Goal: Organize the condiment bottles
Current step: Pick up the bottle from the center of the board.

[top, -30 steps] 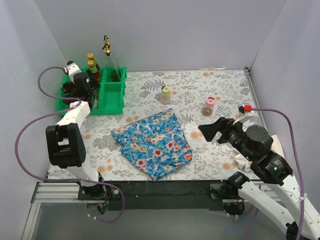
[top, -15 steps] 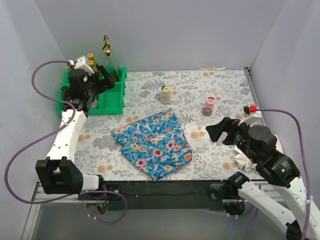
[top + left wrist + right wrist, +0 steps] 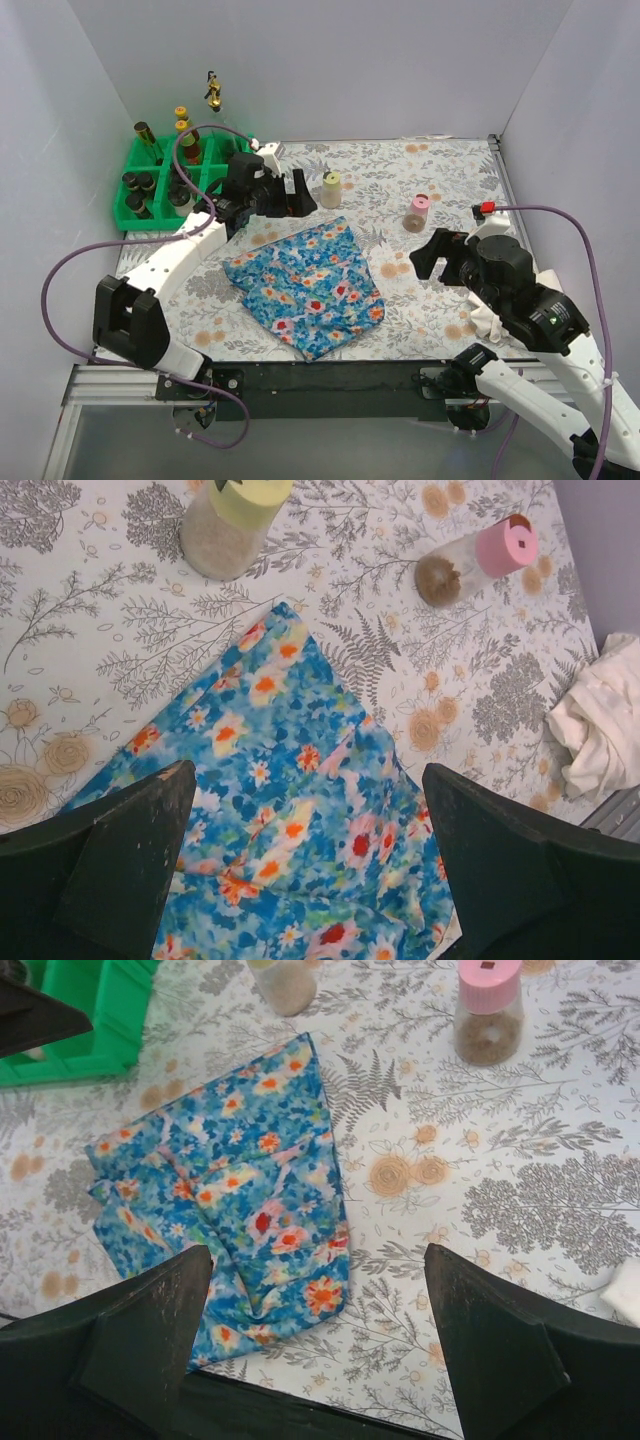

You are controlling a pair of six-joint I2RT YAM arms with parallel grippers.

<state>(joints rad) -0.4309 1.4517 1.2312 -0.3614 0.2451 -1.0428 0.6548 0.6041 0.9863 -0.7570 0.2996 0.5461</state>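
Observation:
Several condiment bottles [image 3: 148,185] stand in the green tray [image 3: 214,160] at the back left, with a tall clear gold-topped bottle [image 3: 213,98] in its back right corner. A cream bottle [image 3: 331,188] [image 3: 228,525] [image 3: 285,980] and a pink-lidded bottle [image 3: 418,212] [image 3: 470,560] [image 3: 488,1015] stand loose on the table. My left gripper [image 3: 292,192] [image 3: 305,775] is open and empty, hovering just left of the cream bottle, over the cloth's far corner. My right gripper [image 3: 432,258] [image 3: 318,1255] is open and empty, in front of the pink-lidded bottle.
A blue floral cloth [image 3: 305,285] [image 3: 300,830] [image 3: 230,1200] lies crumpled mid-table. A white rag [image 3: 488,322] [image 3: 600,730] lies at the right edge under the right arm. Grey walls close the left, back and right sides.
My left arm has swung from over the green tray rightward to the middle of the table near the cream bottle. My right gripper has shifted slightly and stays open.

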